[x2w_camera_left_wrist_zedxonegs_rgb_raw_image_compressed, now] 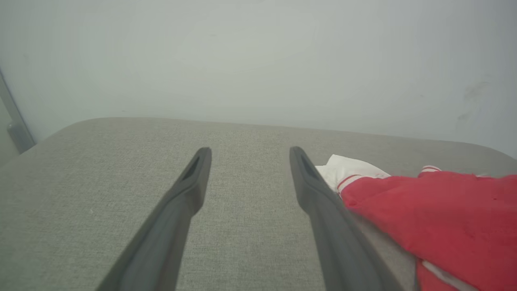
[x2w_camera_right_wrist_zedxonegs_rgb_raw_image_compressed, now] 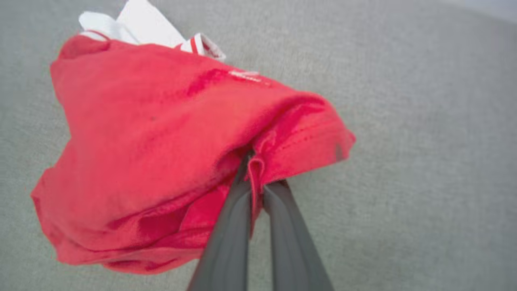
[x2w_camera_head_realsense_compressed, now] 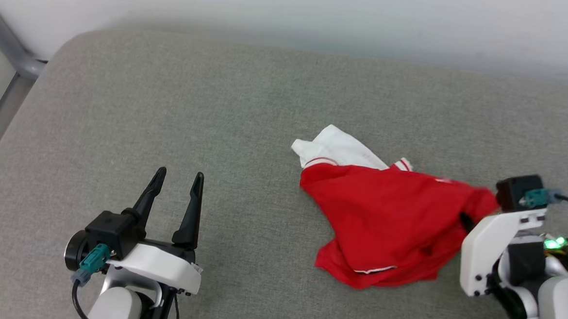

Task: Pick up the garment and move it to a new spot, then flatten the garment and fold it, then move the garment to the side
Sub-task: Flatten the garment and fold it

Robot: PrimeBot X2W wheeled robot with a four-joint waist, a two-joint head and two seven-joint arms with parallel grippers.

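The garment (x2w_camera_head_realsense_compressed: 383, 218), red with a white sleeve and striped trim, lies crumpled on the grey cushioned surface (x2w_camera_head_realsense_compressed: 219, 102), right of centre. My right gripper (x2w_camera_right_wrist_zedxonegs_rgb_raw_image_compressed: 255, 167) is shut on a fold of the garment's (x2w_camera_right_wrist_zedxonegs_rgb_raw_image_compressed: 153, 141) right edge, red cloth pinched between its two dark fingers; in the head view its fingertips are hidden under the fabric by the white wrist (x2w_camera_head_realsense_compressed: 491, 243). At the lower left my left gripper (x2w_camera_head_realsense_compressed: 178, 178) stands open and holds nothing, well apart from the cloth. In the left wrist view its fingers (x2w_camera_left_wrist_zedxonegs_rgb_raw_image_compressed: 194, 178) frame bare cushion, the garment (x2w_camera_left_wrist_zedxonegs_rgb_raw_image_compressed: 436, 218) lying to their right.
A pale wall (x2w_camera_head_realsense_compressed: 321, 10) runs along the far edge of the cushion. A grey metal frame (x2w_camera_head_realsense_compressed: 8, 48) stands at the upper left beside the cushion's rounded corner. Bare cushion stretches left and behind the garment.
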